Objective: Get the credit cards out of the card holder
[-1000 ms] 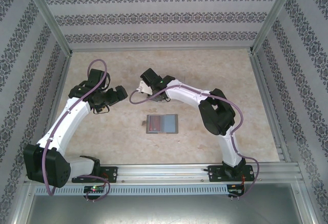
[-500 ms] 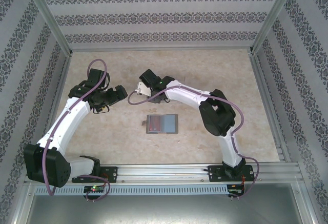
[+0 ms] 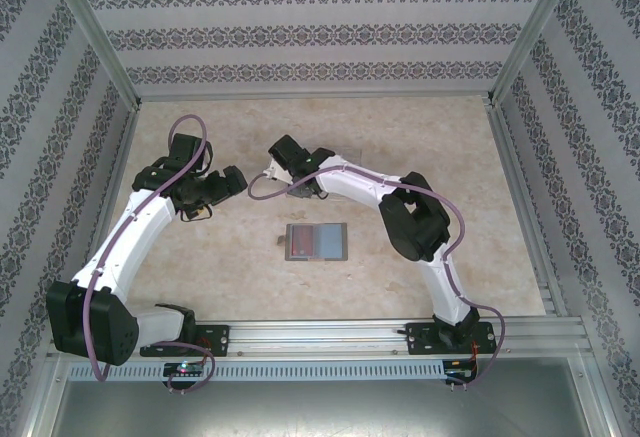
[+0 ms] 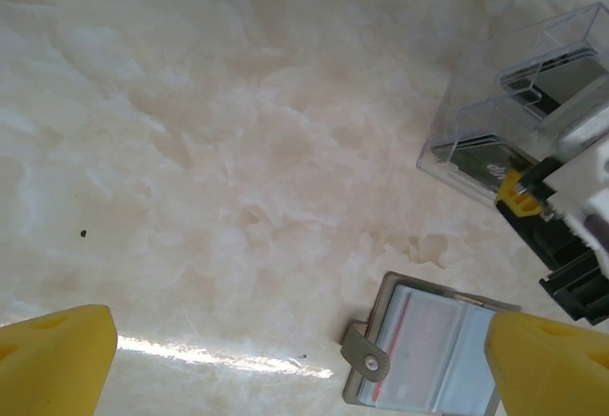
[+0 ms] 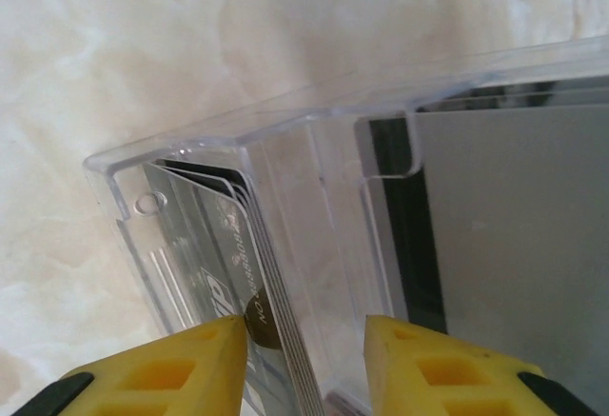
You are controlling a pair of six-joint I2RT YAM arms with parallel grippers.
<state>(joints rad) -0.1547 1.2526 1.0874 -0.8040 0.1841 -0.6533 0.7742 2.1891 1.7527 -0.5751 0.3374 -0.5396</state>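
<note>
The card holder (image 3: 316, 241) lies open on the table, its left half reddish and its right half pale blue. In the left wrist view the card holder (image 4: 428, 354) shows a grey snap tab and a card's red edge (image 4: 385, 345) in a cloudy pocket. My left gripper (image 3: 236, 181) hovers up-left of it, open, its yellow fingertips (image 4: 52, 359) wide apart and holding nothing. My right gripper (image 5: 300, 340) is open over a clear plastic box (image 5: 285, 149). Its fingers straddle a stack of silvery credit cards (image 5: 257, 273) standing in the box's left compartment.
The clear two-compartment box (image 4: 519, 92) stands beyond the holder, and a grey card (image 5: 514, 235) fills its right compartment. The right gripper (image 3: 274, 160) covers the box from above. Patterned walls and metal rails enclose the marble table (image 3: 450, 157).
The right gripper has shifted slightly left over the clear box, which now shows slightly more from above. The left arm and the card holder have not moved.
</note>
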